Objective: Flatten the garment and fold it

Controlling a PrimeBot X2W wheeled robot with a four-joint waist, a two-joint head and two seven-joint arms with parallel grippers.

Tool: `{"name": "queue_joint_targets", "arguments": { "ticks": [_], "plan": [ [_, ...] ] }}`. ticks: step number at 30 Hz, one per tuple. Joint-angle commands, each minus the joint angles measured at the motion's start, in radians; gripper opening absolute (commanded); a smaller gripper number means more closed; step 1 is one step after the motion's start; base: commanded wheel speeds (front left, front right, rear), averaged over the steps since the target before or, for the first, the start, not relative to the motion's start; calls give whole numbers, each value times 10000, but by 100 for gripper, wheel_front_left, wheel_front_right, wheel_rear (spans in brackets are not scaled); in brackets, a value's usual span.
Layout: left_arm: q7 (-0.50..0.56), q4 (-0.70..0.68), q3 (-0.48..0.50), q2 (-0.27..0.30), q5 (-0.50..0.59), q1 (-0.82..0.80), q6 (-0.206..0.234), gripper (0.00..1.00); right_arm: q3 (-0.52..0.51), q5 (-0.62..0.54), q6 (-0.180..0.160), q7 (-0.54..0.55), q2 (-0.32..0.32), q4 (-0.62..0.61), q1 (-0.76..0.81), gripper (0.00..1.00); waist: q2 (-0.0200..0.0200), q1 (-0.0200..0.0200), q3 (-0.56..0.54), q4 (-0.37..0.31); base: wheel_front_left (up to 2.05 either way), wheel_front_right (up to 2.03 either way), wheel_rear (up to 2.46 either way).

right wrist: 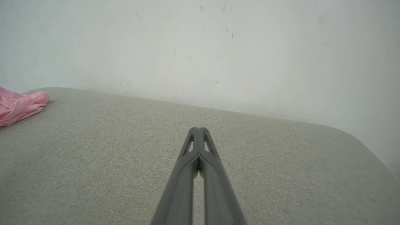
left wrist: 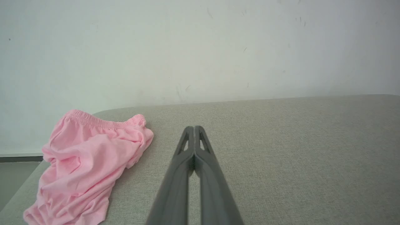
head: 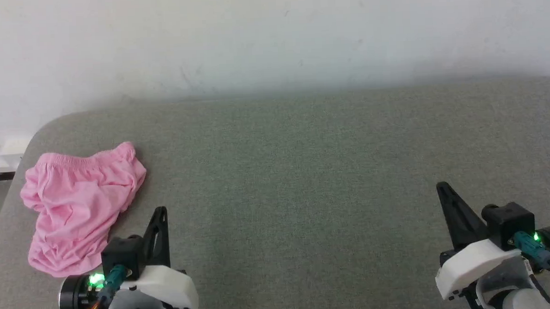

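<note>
Garment (head: pixel 80 205): light-pink shorts, soft-looking and crumpled, not laid flat. The gathered elastic waistband ran along the far edge, toward the wall (head: pixel 269 34); the rest was bunched in loose folds, w/ the near end rumpled into a heap. It lay at the far-left rounded corner of the grey fabric surface (head: pixel 303 172), close to the left edge.

L gripper (head: pixel 160 214) was clenched, fingers pressed tip to tip w/ nothing between them. In the left wrist view the garment (left wrist: pixel 87 168) sat just left of the L gripper (left wrist: pixel 194 129), fingers clear of the cloth. Near the wrist body the cloth's near end came v. close; contact there couldn't be told.

R gripper (head: pixel 442 190) was on the opposite side, well apart from the garment, also clenched and empty (right wrist: pixel 198 130). From there only the pink waistband end (right wrist: pixel 18 106) showed, far left.
</note>
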Motion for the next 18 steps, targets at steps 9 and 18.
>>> {"name": "queue_joint_targets", "arguments": {
  "ticks": [9, 18],
  "plan": [
    [1, 18, 43, -51, 66, -116, -16, 0, -1, -80, -21, 5, 38, 11, -85, 0, 0, 0, 0, 0, 0, 0, 0],
    [1, 18, 43, -51, 66, -116, -16, 0, -1, -80, -21, 5, 38, 11, -85, 0, 0, 0, 0, 0, 0, 0, 0]
  ]
}}
